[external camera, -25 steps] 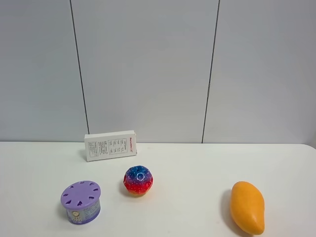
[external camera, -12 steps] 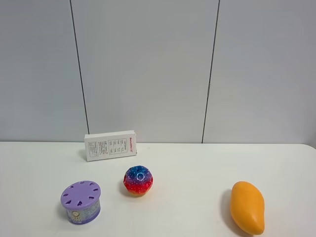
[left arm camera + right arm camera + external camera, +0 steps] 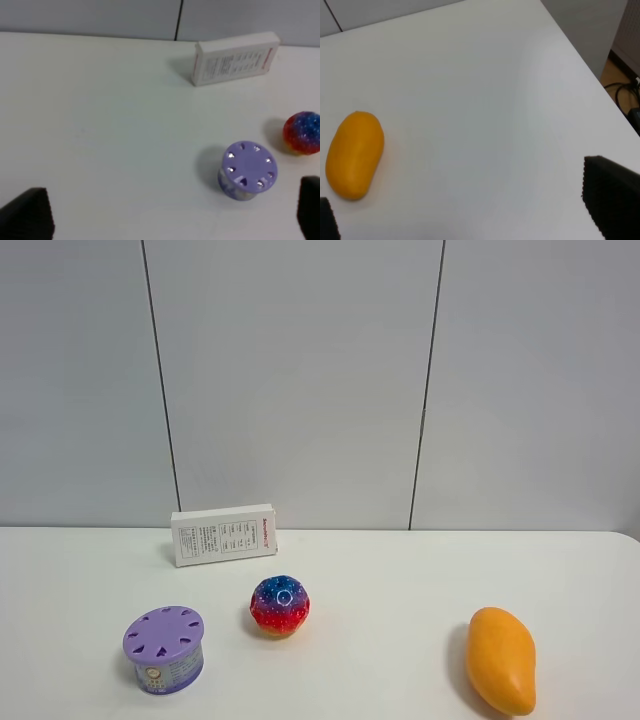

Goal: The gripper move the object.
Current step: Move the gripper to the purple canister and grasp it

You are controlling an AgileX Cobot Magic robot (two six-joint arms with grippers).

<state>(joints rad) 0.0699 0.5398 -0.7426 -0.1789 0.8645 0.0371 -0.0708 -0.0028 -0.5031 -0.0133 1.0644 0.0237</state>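
The purple can point(image 3: 164, 649), with its lilac slotted lid and labelled side, stands upright on the white table point(image 3: 400, 570) at the front left. Neither arm shows in the exterior high view. In the left wrist view the can point(image 3: 247, 170) sits ahead of my left gripper point(image 3: 167, 220), apart from it and nearer the right-hand finger; the black fingertips point(image 3: 27, 215) stand wide apart with nothing between them. My right gripper point(image 3: 470, 217) is also open and empty, its fingertips point(image 3: 612, 200) over bare table.
A red-blue speckled ball point(image 3: 280, 606) lies right of the can. A white printed box point(image 3: 224, 534) stands near the back wall. An orange mango point(image 3: 501, 660) lies at the front right, also in the right wrist view point(image 3: 355, 153). The table's right edge point(image 3: 580, 55) is close.
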